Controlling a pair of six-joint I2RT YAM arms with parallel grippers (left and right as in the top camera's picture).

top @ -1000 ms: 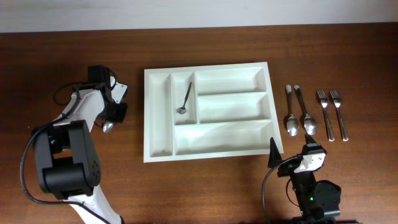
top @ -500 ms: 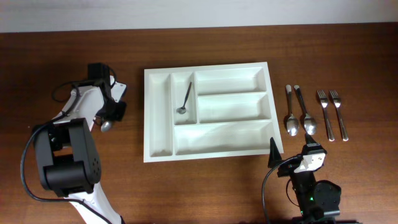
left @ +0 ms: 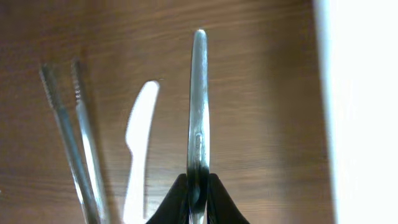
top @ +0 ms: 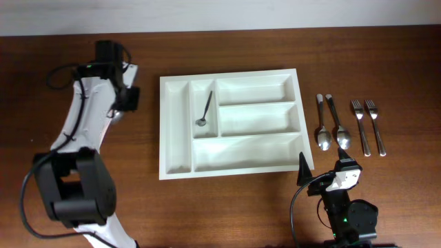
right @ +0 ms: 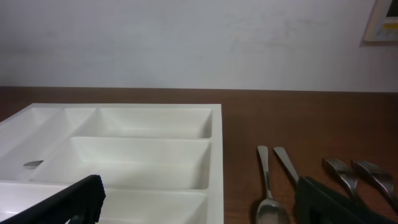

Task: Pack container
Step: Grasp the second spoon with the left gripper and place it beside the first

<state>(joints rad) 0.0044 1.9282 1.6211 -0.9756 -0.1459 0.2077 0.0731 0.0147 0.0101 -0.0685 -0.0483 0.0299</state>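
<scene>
I am clamping my left gripper (left: pixel 198 190) on a slim metal utensil (left: pixel 199 93) over the desk (left: pixel 261 93), just left of the white container (top: pixel 163 131) lying mid-desk; my right gripper (right: pixel 199 186) is hanging wide apart near its front right corner

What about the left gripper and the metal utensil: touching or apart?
Touching. The left wrist view shows the left gripper pinching the metal utensil, no gap.
</scene>
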